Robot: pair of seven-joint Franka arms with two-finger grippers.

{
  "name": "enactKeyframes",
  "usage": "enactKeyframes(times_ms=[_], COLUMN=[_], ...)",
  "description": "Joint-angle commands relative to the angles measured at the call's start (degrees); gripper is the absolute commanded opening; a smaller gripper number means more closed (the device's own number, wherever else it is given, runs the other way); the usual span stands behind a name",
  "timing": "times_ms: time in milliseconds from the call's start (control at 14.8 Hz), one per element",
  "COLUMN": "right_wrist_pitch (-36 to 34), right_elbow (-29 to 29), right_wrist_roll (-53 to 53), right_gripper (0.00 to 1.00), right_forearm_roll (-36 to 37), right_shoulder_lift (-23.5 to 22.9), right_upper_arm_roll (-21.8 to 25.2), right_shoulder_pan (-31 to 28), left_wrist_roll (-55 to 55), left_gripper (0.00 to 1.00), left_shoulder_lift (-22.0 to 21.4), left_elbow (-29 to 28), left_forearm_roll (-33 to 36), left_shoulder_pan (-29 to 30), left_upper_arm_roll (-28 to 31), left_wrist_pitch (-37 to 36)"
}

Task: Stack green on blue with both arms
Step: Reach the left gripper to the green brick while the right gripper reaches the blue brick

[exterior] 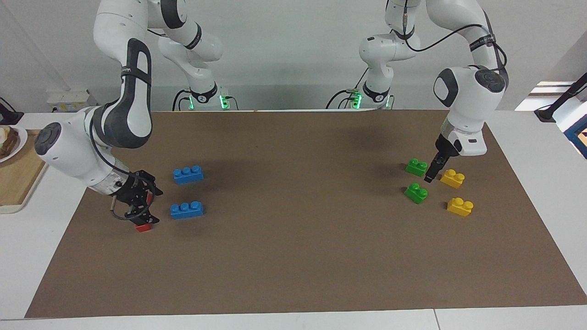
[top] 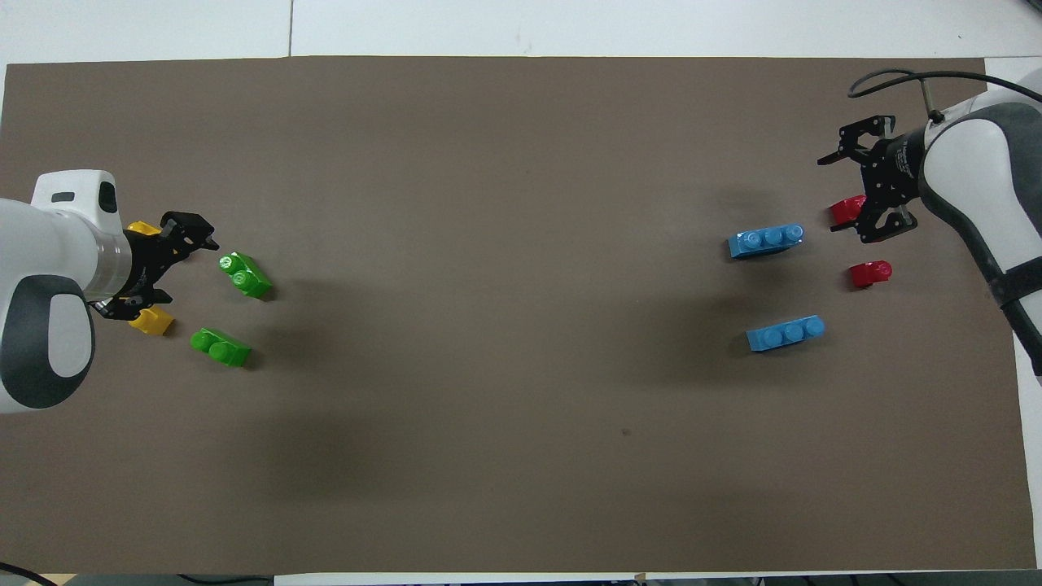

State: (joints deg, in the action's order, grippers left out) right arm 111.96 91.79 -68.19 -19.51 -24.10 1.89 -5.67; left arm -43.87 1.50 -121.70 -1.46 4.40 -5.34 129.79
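Two green bricks (exterior: 416, 167) (exterior: 416, 193) lie at the left arm's end of the brown mat; from overhead they are the farther green brick (top: 244, 275) and the nearer green brick (top: 220, 347). Two long blue bricks (exterior: 188, 174) (exterior: 186, 210) lie at the right arm's end, seen from above as blue bricks (top: 767, 241) (top: 785, 333). My left gripper (exterior: 430, 176) (top: 167, 268) hangs open well above the green and yellow bricks, holding nothing. My right gripper (exterior: 149, 206) (top: 838, 194) is open, well above the red bricks, beside the blue ones.
Two yellow bricks (exterior: 452, 178) (exterior: 460, 206) lie beside the green ones. One red brick (exterior: 143, 227) shows under the right gripper; overhead shows two red bricks (top: 847, 210) (top: 871, 274). A wooden board (exterior: 18, 174) with a plate sits off the mat (exterior: 293, 256) at the right arm's end.
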Motion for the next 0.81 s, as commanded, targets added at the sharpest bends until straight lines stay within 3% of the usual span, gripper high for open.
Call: enactKeyframes(times_ms=[0, 203, 745], right_wrist_pitch=[-0.7, -0.2, 0.0], right_elbow=[-0.9, 0.9, 1.2], right_wrist_roll=[2.4, 8.8, 12.9], right_gripper=[1.0, 1.0, 1.0], right_forearm_roll=[-2.4, -4.6, -9.9], right_shoulder_lift=[-1.7, -1.8, -4.0], right_upper_arm_roll=[-0.9, -0.9, -0.9], right_shoulder_pan=[-0.8, -1.4, -1.9], left_wrist_roll=[-1.0, -0.9, -5.5], left_gripper=[1.0, 1.0, 1.0], left_shoulder_lift=[3.5, 5.7, 11.2], left_elbow=[1.0, 1.0, 1.7], left_forearm_roll=[-0.8, -0.8, -0.8], left_shoulder_pan=[0.1, 0.3, -0.2], left_upper_arm_roll=[-0.3, -0.3, -0.3], left_wrist_pitch=[2.4, 5.2, 10.0])
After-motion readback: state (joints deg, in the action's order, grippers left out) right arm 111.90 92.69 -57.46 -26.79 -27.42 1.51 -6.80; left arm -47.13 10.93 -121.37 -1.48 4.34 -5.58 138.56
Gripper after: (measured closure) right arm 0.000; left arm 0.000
